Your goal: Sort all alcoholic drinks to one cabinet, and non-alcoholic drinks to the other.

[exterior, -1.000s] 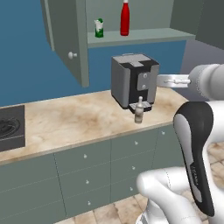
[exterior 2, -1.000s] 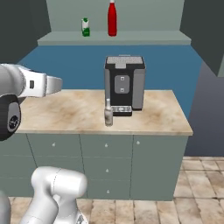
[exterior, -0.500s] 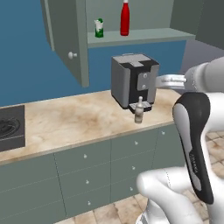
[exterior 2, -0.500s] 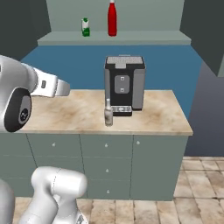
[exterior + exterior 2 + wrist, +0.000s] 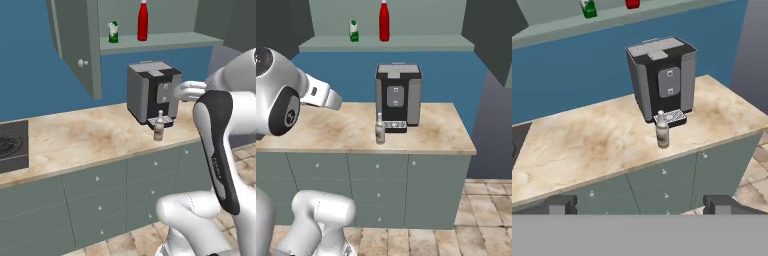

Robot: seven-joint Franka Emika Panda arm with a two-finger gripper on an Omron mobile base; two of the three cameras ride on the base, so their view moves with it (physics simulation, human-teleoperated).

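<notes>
We see the gripper (image 5: 639, 205) with jaws spread wide and empty, high above the desk (image 5: 587, 145). The pale grey-beige bottle (image 5: 662, 129) stands upright on the desk, touching or just beside the coffee machine (image 5: 661, 80) drip tray at its 6 o'clock. The red bottle (image 5: 143, 21) and carton (image 5: 113, 32) sit on the open cabinet (image 5: 155, 42) shelf. Risk: a descending finger may strike the machine or tip the narrow bottle, since clearance behind it looks slight. We would approach from the desk edge.

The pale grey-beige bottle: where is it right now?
The pale grey-beige bottle stands upright on the marble counter, just in front of the coffee machine.
</notes>
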